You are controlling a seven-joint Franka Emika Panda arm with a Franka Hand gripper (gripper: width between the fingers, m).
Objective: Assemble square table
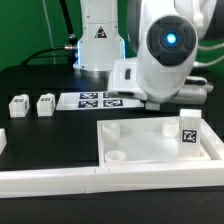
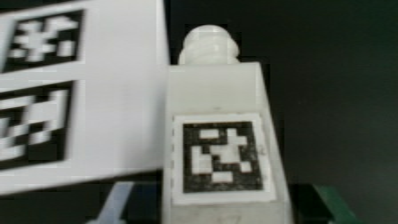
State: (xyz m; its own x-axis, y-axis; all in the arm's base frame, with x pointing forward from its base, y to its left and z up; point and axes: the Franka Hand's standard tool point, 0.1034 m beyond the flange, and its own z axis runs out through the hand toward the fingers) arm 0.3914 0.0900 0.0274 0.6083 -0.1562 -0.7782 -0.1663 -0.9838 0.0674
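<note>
The white square table top (image 1: 150, 148) lies at the front of the exterior view, rim up, with round corner sockets (image 1: 113, 130). One tagged leg block (image 1: 188, 128) stands upright at its right corner. Two more leg blocks (image 1: 18, 103) (image 1: 45, 103) rest on the black table at the exterior view's left. In the wrist view a fourth leg block (image 2: 219, 130), tag facing the camera and rounded peg pointing away, sits between my gripper's (image 2: 226, 205) fingers (image 2: 128, 203), which are shut on its sides. In the exterior view the arm's wrist hides this grip. I cannot tell whether that leg is off the table.
The marker board (image 1: 100, 100) (image 2: 71, 90) lies flat on the black table, right beside the held leg. A long white barrier wall (image 1: 100, 181) runs along the front edge. The robot's base (image 1: 98, 40) stands at the back, with black cables behind it.
</note>
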